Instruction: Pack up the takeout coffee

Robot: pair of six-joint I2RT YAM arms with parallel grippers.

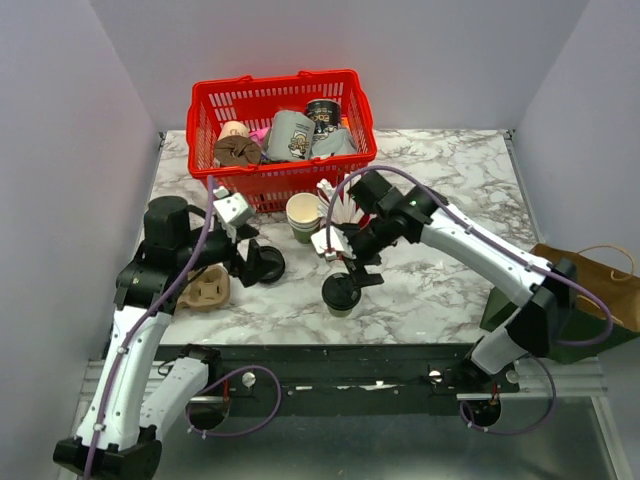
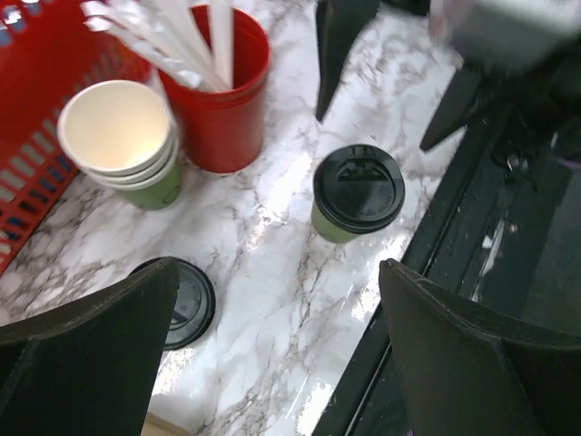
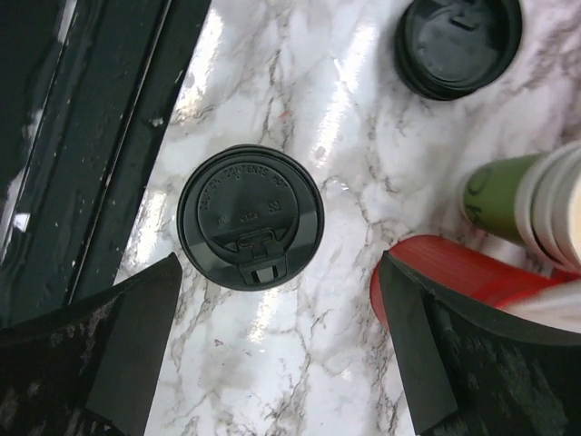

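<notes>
Standing by the table's near edge, the takeout coffee wears its black lid, apparently untouched. Right gripper hovers above it, jaws spread wide; left gripper gapes too. Farther: stacked cups, red basket.

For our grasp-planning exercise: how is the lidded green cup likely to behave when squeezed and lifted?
The lidded cup likely dents under a hard squeeze: thin paper wall. Narrower base than black lid: probably tips if pushed high.
</notes>
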